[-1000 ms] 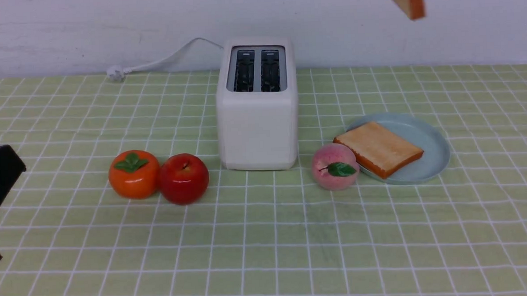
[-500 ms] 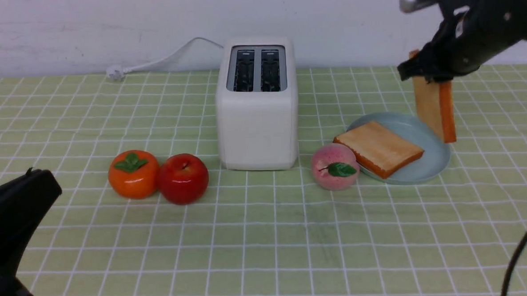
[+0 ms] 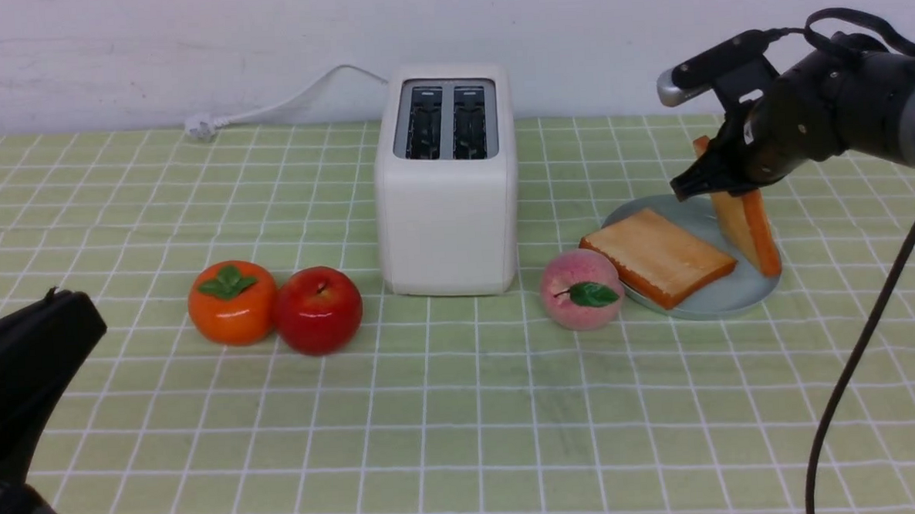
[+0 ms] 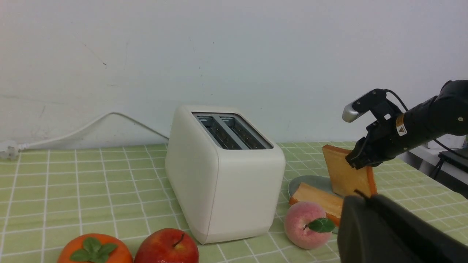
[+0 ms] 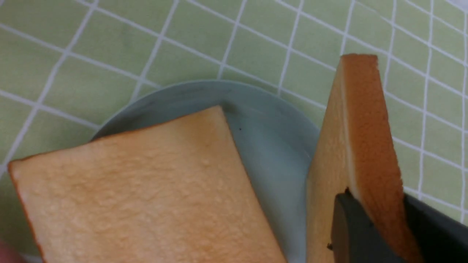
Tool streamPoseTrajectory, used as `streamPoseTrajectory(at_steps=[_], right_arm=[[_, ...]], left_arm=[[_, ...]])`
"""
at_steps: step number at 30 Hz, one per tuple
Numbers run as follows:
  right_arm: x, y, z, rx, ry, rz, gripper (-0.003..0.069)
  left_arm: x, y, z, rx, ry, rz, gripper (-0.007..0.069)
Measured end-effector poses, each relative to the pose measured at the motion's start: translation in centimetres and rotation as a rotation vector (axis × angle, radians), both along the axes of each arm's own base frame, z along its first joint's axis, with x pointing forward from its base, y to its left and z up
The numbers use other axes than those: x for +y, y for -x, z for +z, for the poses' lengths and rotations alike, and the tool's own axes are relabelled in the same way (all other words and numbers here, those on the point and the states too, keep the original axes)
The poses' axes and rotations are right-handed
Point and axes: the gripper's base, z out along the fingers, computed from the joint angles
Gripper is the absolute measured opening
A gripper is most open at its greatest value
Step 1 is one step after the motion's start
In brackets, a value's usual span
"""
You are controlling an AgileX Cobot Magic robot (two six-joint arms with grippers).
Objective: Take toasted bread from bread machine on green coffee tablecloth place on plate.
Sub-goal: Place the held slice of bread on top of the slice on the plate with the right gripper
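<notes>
The white bread machine (image 3: 446,180) stands on the green coffee tablecloth (image 3: 464,411), both slots empty. To its right, one slice of toasted bread (image 3: 658,257) lies flat on the pale blue-green plate (image 3: 745,295). My right gripper (image 3: 720,180) is shut on a second slice (image 3: 746,229), held on edge and tilted, its lower corner down at the plate's right side. In the right wrist view the black fingers (image 5: 351,226) clamp this slice (image 5: 360,128) beside the flat slice (image 5: 146,190). My left gripper (image 3: 82,320) hovers high at the near left, shut and empty.
An orange persimmon (image 3: 232,301) and a red apple (image 3: 319,309) sit touching, left of the toaster's front. A pink peach (image 3: 580,289) rests against the plate's left rim. The white power cord (image 3: 281,106) runs along the back wall.
My right arm has come down from above the frame, carrying the upright slice down onto the plate's right side. The left gripper has shifted a little down and rightward.
</notes>
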Motion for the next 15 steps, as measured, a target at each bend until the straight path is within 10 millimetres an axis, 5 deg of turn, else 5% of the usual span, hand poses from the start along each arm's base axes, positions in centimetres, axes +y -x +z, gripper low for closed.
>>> streamPoseTrajectory(at_steps=[7, 15], right_arm=[[0.2, 0.1, -0.2, 0.015, -0.038, -0.037, 0.0184], [3.0, 0.8, -0.2, 0.028, -0.048, 0.014, 0.0382]], left_arm=[[0.0, 0.0, 0.0, 0.0, 0.0, 0.0, -0.0013], [0.0, 0.0, 0.0, 0.0, 0.0, -0.002, -0.0013]])
